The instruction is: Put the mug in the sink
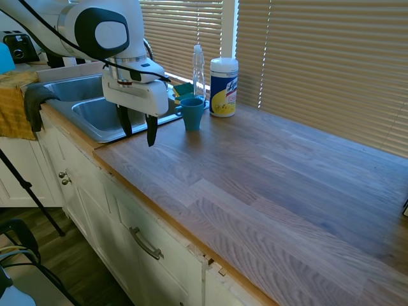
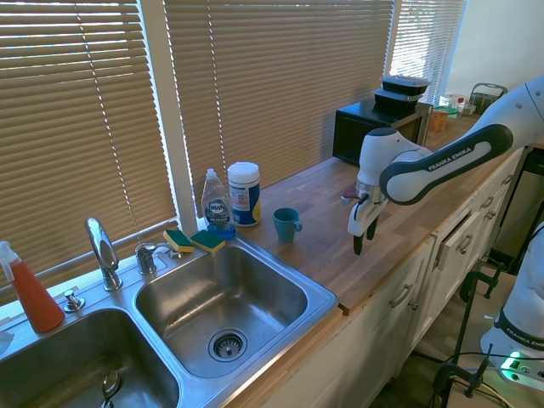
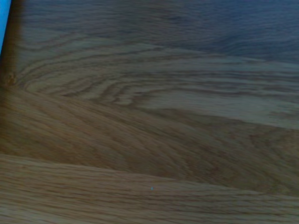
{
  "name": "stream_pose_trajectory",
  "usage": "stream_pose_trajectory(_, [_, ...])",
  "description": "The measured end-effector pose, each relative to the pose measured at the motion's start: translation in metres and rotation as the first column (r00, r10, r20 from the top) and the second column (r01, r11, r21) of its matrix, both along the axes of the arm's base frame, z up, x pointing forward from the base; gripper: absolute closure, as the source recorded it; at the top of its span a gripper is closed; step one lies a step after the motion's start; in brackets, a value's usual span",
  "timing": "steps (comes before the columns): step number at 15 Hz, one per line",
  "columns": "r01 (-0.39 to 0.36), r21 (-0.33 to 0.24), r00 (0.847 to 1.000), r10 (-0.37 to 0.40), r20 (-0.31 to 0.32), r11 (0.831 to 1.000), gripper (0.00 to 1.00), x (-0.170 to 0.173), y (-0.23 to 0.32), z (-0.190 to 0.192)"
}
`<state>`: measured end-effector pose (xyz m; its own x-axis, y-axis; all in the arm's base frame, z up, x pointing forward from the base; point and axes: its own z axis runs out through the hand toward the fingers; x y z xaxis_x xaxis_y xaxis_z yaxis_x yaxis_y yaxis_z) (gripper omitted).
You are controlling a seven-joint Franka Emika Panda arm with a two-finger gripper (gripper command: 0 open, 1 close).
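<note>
Teal mug (image 1: 192,113) stands apart from the empty gripper (image 1: 138,132), its fingers spread wide.

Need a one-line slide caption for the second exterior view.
Open gripper hovers over the wooden counter, apart from the teal mug standing upright beside the sink.

Daylight is coming through the closed blinds (image 1: 319,57) behind the counter, and it is laying a pale, bluish sheen across the wooden countertop (image 1: 268,191) in the first exterior view. Both wide views are keeping straight lines straight near their edges. The sink (image 2: 280,280) is catching soft reflections on its steel. My wrist view is looking soft and dim, the wood grain (image 3: 149,121) blurring and darkening toward one corner.
</note>
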<state>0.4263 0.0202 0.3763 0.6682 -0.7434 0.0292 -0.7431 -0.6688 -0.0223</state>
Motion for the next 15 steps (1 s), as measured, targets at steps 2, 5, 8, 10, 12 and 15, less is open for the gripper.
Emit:
stream_pose_trajectory(2, [0.001, 0.000, 1.000, -0.001, -0.001, 1.000, 0.00, 0.000, 0.000, 0.000])
stream_pose_trajectory(5, [0.001, 0.000, 1.000, -0.001, 0.021, 1.000, 0.00, 0.006, 0.002, 0.009])
stream_pose_trajectory(8, [-0.002, 0.002, 0.997, 0.002, 0.079, 1.000, 0.00, 0.024, 0.007, 0.036])
stream_pose_trajectory(10, [0.001, 0.006, 0.993, -0.002, 0.115, 1.000, 0.00, 0.043, 0.010, 0.054])
stream_pose_trajectory(12, [0.006, 0.012, 0.991, -0.008, 0.133, 1.000, 0.00, 0.069, 0.014, 0.061])
stream_pose_trajectory(15, [0.006, 0.022, 0.987, -0.009, 0.159, 1.000, 0.00, 0.111, 0.022, 0.068])
